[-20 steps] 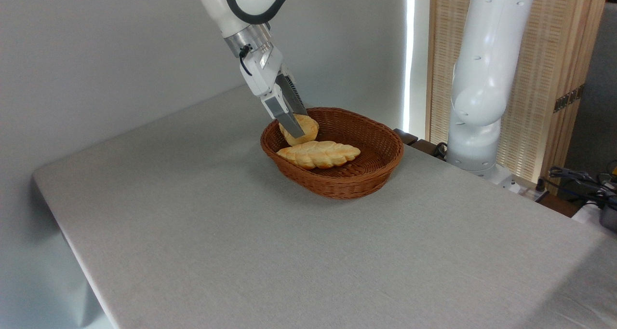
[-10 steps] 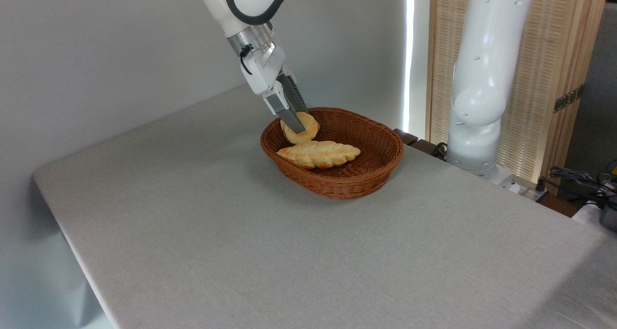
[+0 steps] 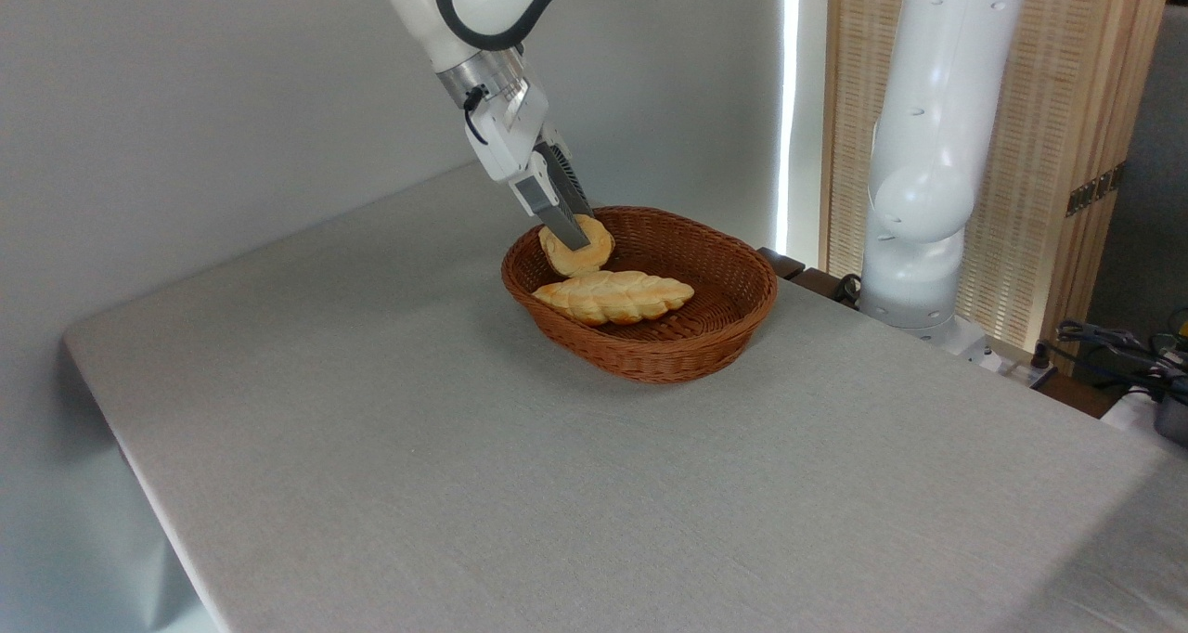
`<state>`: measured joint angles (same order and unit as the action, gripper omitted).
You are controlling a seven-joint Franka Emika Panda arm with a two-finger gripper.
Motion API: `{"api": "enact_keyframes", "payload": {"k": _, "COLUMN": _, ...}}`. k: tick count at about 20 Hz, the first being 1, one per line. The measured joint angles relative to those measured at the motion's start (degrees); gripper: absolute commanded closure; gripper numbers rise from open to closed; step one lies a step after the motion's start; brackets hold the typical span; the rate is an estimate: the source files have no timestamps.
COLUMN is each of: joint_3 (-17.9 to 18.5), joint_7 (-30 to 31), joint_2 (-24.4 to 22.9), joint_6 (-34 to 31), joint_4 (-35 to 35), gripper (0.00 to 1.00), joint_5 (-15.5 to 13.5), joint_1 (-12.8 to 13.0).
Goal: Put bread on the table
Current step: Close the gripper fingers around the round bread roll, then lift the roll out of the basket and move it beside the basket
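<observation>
The bread, a small round golden bun, sits tilted at the far left inside of the brown wicker basket. My gripper reaches down from the upper left and is shut on the bun, one finger crossing its front and the other behind it. The table, covered in grey-beige cloth, spreads out below and in front of the basket.
A longer braided loaf lies in the basket in front of the bun. The arm's white base stands at the table's far right edge, with cables beyond it. A grey wall runs behind.
The gripper has come down a little and closed on the bun, tilting it more upright. The braided loaf and basket have not moved.
</observation>
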<state>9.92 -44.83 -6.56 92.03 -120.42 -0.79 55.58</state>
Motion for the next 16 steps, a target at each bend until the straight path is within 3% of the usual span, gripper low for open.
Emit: {"api": "enact_keyframes", "payload": {"k": 16, "joint_3": 0.1, "joint_7": 0.0, "joint_2": -0.8, "joint_6": -0.4, "joint_4": 2.1, "gripper": 0.98, "joint_5": 0.0, "joint_1": -0.2}}
